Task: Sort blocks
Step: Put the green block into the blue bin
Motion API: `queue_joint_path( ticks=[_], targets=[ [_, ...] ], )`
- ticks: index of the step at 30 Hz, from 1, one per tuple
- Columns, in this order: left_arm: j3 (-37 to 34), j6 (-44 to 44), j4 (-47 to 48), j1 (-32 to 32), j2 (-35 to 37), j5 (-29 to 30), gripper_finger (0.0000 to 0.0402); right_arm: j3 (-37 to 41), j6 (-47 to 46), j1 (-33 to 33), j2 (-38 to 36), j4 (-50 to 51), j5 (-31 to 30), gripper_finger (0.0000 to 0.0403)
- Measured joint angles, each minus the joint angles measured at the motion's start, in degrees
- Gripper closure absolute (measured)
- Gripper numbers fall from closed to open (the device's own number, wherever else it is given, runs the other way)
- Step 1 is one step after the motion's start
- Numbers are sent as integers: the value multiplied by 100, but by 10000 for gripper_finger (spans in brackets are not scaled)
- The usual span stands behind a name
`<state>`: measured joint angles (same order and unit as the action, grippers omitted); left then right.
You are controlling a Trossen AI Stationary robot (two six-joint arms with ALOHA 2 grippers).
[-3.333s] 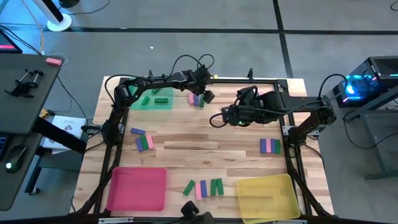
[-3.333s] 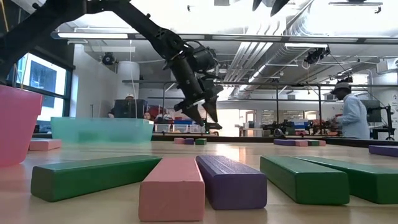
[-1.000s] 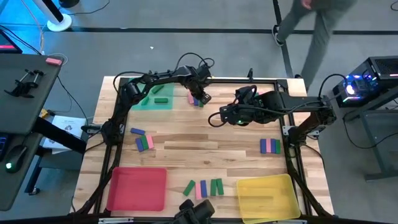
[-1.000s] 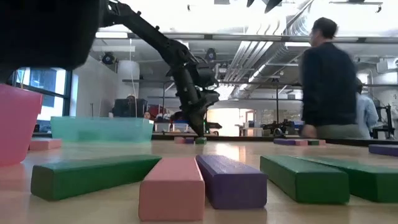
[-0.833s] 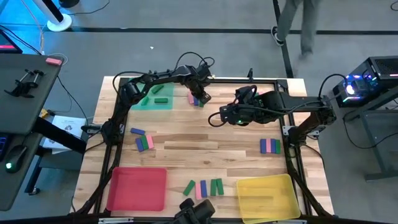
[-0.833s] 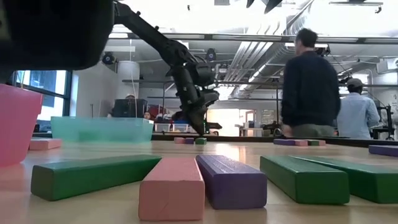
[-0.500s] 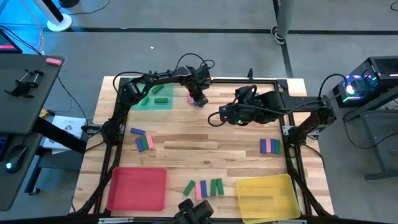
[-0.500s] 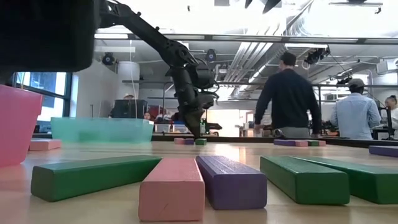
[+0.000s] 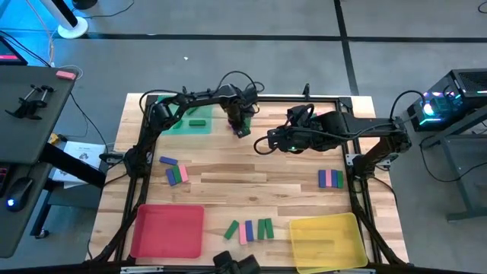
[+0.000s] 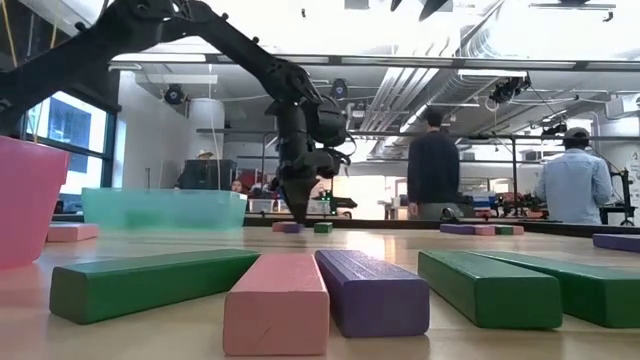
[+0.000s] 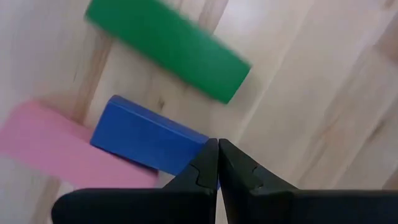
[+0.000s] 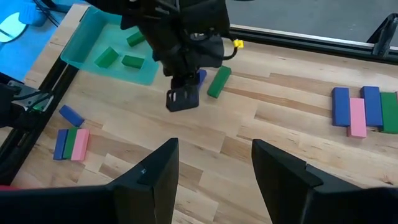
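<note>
Three blocks lie at the table's far middle, beside the green tray (image 9: 186, 122): a green one (image 11: 168, 50), a blue one (image 11: 149, 140) and a pink one (image 11: 62, 149). The green block lies apart from the other two. My left gripper (image 11: 217, 144) is shut and points down at the table, at the blue block's end; the arm hides these blocks in the high view. My right gripper (image 12: 214, 180) hangs open above the table's middle with nothing between its fingers. My left gripper's shut fingertips (image 11: 208, 155) stand against the corner of the blue block's end (image 11: 198, 142), on the side toward the green block. They come from above, pointing down. The blue block lies flat on the table, alongside the pink one.
More blocks lie in groups at the left (image 9: 175, 171), the right (image 9: 329, 179) and the near middle (image 9: 249, 228). A red tray (image 9: 167, 230) and a yellow tray (image 9: 327, 240) stand at the near edge. Green blocks (image 12: 118, 56) lie in the green tray. People stand beyond the table.
My left gripper, having shut, has gone toward the table's left and a little toward its near edge, low over the wood. The blue and pink blocks have slid leftward, away from the green block, which has stayed in place.
</note>
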<state>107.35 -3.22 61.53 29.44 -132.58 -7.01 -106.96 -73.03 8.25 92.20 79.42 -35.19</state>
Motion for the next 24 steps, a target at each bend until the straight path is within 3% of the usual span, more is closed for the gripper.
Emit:
queue_joint_path(
  ticks=[6,11,16,21,24],
  targets=[
    [-31,403,-26,219,461,81,401,-2,125,-315,28,-62,183,225],
    [-139,502,127,376,1529,-126,401,-4,1382,-1039,291,-484,412,254],
    [-899,935,-320,372,3536,-198,401,-4,2829,-1872,789,-1565,973,379],
    [-2103,1557,-1028,156,5761,-101,401,-8,3710,-2647,1546,-2942,2280,396],
    [-2833,1929,-1720,-41,6989,-103,401,-11,3697,-3025,2192,-3336,3078,399]
  ],
)
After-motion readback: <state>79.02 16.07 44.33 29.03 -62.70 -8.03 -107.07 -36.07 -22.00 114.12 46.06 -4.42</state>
